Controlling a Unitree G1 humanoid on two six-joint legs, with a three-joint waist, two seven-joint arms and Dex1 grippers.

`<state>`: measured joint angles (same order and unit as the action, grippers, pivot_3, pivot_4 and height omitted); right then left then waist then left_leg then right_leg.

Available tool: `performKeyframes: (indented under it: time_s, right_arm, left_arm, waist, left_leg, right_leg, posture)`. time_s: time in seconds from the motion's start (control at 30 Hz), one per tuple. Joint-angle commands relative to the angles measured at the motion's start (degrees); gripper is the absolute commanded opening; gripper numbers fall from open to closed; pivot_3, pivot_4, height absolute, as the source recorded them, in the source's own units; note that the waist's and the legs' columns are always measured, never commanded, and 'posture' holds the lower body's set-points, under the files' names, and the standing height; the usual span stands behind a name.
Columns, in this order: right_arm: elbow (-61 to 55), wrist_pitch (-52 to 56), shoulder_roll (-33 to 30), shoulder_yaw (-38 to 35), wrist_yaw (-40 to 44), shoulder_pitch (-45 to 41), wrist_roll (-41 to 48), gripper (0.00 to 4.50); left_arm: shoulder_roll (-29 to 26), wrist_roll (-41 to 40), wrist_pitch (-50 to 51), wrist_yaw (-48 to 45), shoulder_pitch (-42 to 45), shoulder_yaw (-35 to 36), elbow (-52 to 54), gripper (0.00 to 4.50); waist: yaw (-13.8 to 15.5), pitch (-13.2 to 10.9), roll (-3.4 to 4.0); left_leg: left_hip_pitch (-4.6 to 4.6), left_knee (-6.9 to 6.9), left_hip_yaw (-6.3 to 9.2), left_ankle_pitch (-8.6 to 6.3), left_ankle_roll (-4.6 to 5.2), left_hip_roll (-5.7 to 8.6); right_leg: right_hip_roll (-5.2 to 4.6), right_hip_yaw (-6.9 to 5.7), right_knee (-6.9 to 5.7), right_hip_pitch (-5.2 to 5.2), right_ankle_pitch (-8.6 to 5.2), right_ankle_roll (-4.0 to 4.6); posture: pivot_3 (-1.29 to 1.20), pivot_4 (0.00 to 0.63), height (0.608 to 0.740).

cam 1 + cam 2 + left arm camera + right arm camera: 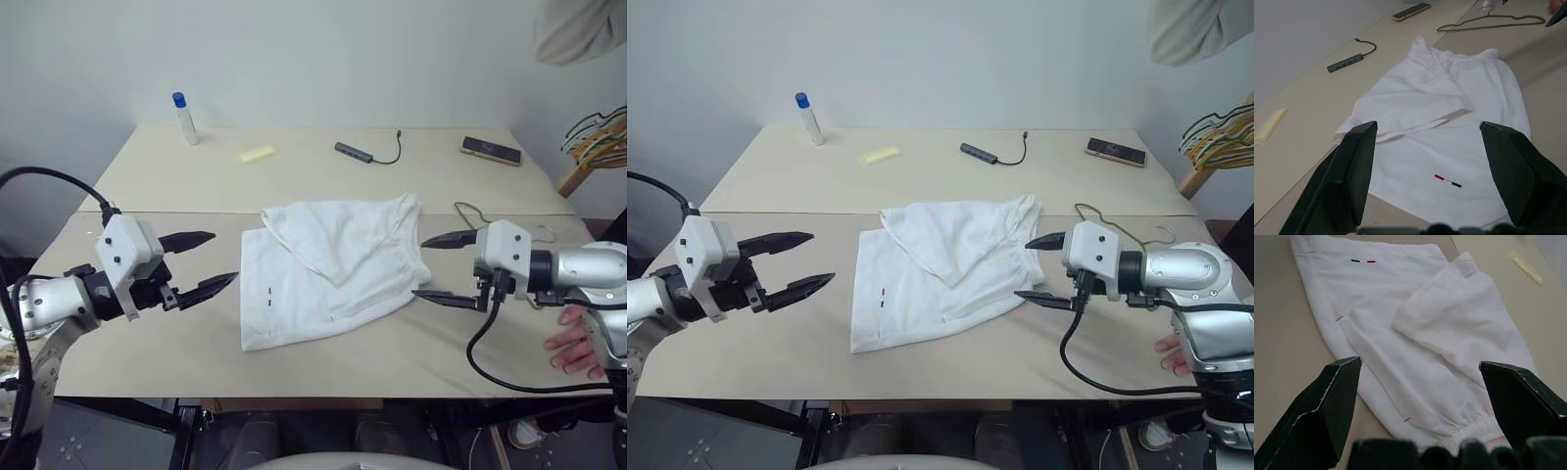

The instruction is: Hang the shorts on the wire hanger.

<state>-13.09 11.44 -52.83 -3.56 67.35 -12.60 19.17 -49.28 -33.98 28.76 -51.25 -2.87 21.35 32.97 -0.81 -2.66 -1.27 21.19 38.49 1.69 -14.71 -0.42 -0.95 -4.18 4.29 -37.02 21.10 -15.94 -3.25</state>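
Observation:
The white shorts (328, 269) lie crumpled flat in the middle of the near table, one leg folded over, with the gathered waistband toward my right gripper. The small red and black mark (1447, 180) sits near the hem facing my left gripper. The thin grey-olive wire hanger (1489, 22) lies on the table just past the waistband, partly hidden behind my right gripper in the head views. My left gripper (222, 258) hovers open to the left of the shorts, apart from them. My right gripper (421, 268) is open at the waistband edge, holding nothing.
On the far table are a white bottle with a blue cap (184, 117), a yellow strip (257, 154), a cabled USB hub (355, 150) and a phone (491, 150). A bunch of coloured hangers (600, 135) hangs far right. A person's hand (578, 343) rests on the table's right edge.

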Motion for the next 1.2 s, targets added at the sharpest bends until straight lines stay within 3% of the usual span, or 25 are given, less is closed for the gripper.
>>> performKeyframes:
  time_s: [0.03, 0.3, 0.6, 0.87, 1.2]
  right_arm:
    - [-1.9, -1.0, -0.8, -2.0, -0.3, -0.3, 0.5, 4.47]
    - [-2.3, -1.6, -0.9, -1.8, -0.6, 0.3, -0.3, 4.47]
    - [-1.3, -16.1, -4.1, 2.9, -0.5, 4.8, -13.0, 4.47]
    - [1.3, -17.3, -2.9, 5.9, -4.3, 4.0, -19.5, 4.47]
    - [2.1, -17.8, -2.5, 6.4, -5.4, 3.0, -19.0, 4.47]
  left_arm:
    - [-0.3, -1.2, -0.5, -0.1, 1.1, 0.9, 0.8, 3.62]
    - [-1.4, -0.7, -0.5, -0.9, 1.2, -0.1, 0.9, 3.62]
    - [-1.1, 1.3, -1.8, -1.8, -0.5, -3.0, 2.4, 3.62]
    - [-1.1, 1.2, -2.0, -2.1, 0.2, -4.2, 2.0, 3.62]
    - [-0.5, 1.2, -2.3, -1.9, 0.8, -5.0, 1.6, 3.62]
  waist:
    - [0.0, 0.0, 0.0]
    - [0.0, 0.0, 0.0]
    - [-0.1, 0.0, 0.0]
    - [-0.3, 0.0, 0.0]
    - [-0.3, 0.0, 0.0]
  left_leg:
    - [0.0, 0.0, 0.0, 0.0, 0.0, 0.0]
    - [0.0, 0.0, 0.0, 0.0, 0.0, 0.0]
    - [0.01, 0.0, -0.05, 0.0, 0.0, 0.0]
    - [-0.05, 0.0, -0.06, 0.0, 0.0, -0.03]
    - [-0.05, 0.0, -0.06, 0.0, 0.0, -0.02]
  right_leg:
    - [0.0, 0.0, 0.0, 0.0, 0.0, 0.0]
    - [0.0, 0.0, 0.0, 0.0, 0.0, 0.0]
    - [-0.02, 0.01, 0.02, 0.01, -0.01, -0.01]
    - [0.03, 0.01, 0.0, -0.01, -0.02, 0.03]
    - [0.01, 0.01, 0.0, -0.03, -0.02, 0.03]
  posture:
    - [0.01, 0.0, 0.74]
    - [0.01, 0.0, 0.74]
    - [-0.02, 0.0, 0.74]
    - [-0.03, 0.0, 0.74]
    - [-0.04, 0.0, 0.74]
